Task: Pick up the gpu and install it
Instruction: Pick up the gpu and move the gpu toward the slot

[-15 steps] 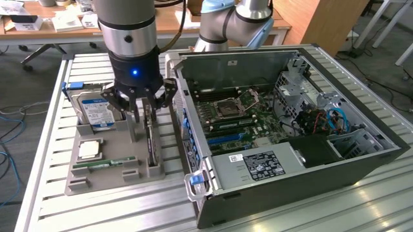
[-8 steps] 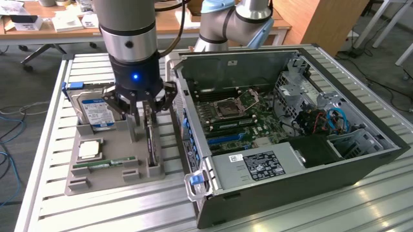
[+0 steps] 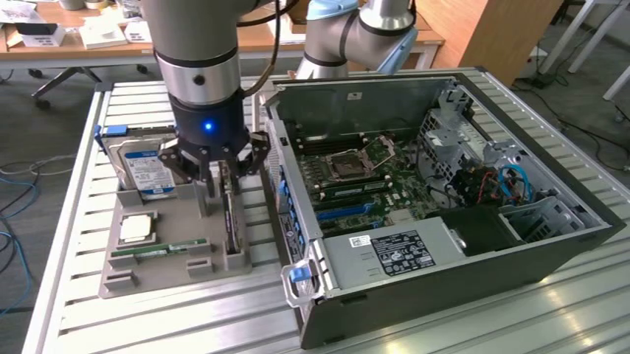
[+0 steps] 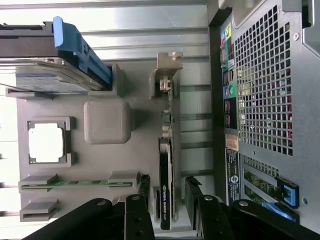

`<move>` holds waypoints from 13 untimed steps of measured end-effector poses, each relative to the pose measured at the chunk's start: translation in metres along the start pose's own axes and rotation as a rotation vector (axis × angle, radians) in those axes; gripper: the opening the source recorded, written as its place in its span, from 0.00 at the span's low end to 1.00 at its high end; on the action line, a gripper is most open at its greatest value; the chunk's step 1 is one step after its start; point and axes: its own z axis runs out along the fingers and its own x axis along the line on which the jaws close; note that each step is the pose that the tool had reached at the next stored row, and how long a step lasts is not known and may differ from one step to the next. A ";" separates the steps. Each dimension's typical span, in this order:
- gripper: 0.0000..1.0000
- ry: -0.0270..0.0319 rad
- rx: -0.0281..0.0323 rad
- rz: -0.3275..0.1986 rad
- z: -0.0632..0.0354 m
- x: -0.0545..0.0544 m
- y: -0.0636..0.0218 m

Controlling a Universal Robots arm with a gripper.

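Note:
The gpu [image 3: 230,221] is a thin dark card standing on its edge in a slot of the grey holder tray [image 3: 158,279], beside the open computer case [image 3: 551,221]. My gripper [image 3: 221,181] hangs straight over the card's far end, open, with one finger on each side. In the wrist view the gpu [image 4: 166,185] runs edge-on between the two black fingers [image 4: 144,192], with a small gap on each side. My gripper [image 4: 167,182] is not touching the card. The motherboard [image 3: 359,181] lies exposed inside the case.
The tray also holds a silver hard drive [image 3: 146,168] with a blue label, a CPU [image 3: 137,227], a green RAM stick [image 3: 158,251] and a grey block [image 4: 107,121]. The case's rear panel [image 4: 270,90] stands close beside the card. Everything sits on a slatted aluminium table [image 3: 197,324].

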 end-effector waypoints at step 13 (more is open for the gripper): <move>0.41 -0.0003 -0.0001 0.000 0.0106 0.000 -0.0004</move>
